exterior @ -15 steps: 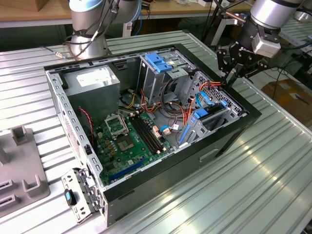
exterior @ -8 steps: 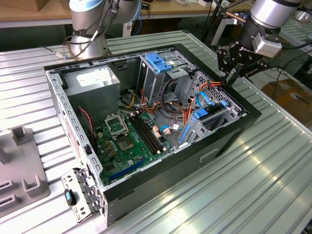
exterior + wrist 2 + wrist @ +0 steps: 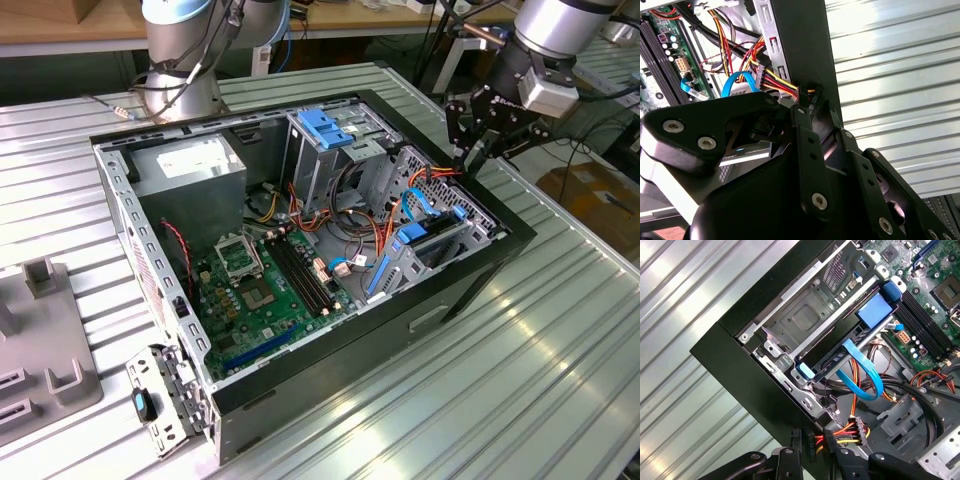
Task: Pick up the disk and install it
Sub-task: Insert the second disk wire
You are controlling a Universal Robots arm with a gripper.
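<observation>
Disk (image 3: 425,243) in case (image 3: 330,345) on ribbed table (image 3: 480,400)

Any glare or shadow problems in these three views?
Exterior view: strong glare streaks on the ribbed table, and the inside of the case is unevenly lit. Second wrist view: the table is nearly washed out white and the black pincer reads very dark. First wrist view: bright bands across the table, and the case wall is dark.

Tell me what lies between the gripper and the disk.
In the first wrist view, a bundle of red, yellow and orange wires and a looped blue cable lie between the gripper and the disk.
</observation>
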